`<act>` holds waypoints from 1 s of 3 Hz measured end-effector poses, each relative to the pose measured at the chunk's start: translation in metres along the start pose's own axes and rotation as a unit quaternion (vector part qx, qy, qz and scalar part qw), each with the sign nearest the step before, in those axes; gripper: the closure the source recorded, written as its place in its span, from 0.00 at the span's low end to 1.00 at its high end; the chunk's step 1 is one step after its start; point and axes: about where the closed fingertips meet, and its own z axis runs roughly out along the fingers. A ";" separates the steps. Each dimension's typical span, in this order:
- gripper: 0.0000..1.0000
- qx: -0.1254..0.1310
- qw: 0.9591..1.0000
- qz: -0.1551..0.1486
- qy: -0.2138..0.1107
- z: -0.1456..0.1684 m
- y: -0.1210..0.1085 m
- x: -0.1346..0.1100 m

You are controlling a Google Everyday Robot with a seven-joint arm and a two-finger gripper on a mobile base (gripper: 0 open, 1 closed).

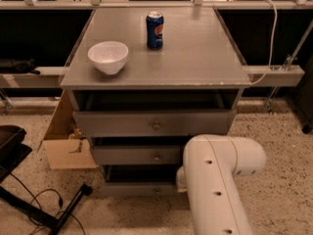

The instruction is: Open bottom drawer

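The grey cabinet (161, 70) has three drawers. The bottom drawer (137, 189) is the lowest and narrowest, a flat grey front with a small round knob (157, 191), and a dark gap lies above it. The middle drawer (134, 155) and the wider top drawer (122, 124) are above it. My white arm (220, 180) reaches down in front of the cabinet's lower right and covers the right end of the bottom drawer. My gripper is hidden behind the arm, somewhere near the bottom drawer's right side.
A white bowl (108, 57) and a blue soda can (155, 30) stand on the cabinet top. An open cardboard box (66, 141) sits on the floor to the left. A black stand and cable (44, 209) lie at the lower left.
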 end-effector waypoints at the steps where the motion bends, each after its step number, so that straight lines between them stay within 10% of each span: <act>1: 1.00 0.000 1.000 0.000 0.000 0.000 0.000 0.000; 3: 1.00 -0.009 1.000 0.005 0.004 -0.003 0.013 0.004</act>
